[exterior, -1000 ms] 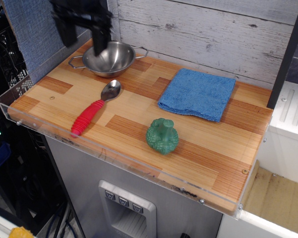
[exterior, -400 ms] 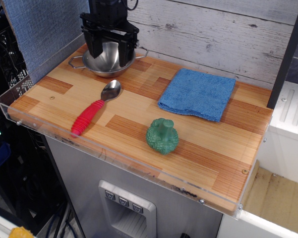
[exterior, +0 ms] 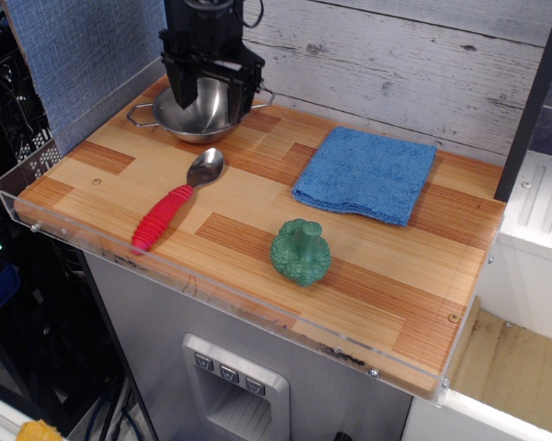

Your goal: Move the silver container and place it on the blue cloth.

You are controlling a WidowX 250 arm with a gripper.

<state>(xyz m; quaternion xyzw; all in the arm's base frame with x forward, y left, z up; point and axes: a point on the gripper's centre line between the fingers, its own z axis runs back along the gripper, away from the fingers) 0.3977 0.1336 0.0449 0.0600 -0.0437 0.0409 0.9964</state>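
Grasp step: your gripper (exterior: 212, 99), jaws apart, seemingly straddles the bowl (exterior: 199, 118) rim; next, close, lift, carry to the cloth (exterior: 366, 174).

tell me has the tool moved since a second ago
Yes. The tool swung right from the blue wall panel and came down over the silver container, fingers spread.

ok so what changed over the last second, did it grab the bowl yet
The gripper swung in from the upper left and came down over the silver container, its open fingers now straddling the bowl's right part. No grasp is visible yet, and the bowl has not moved. The blue cloth, the red-handled spoon and the green toy stayed where they were.
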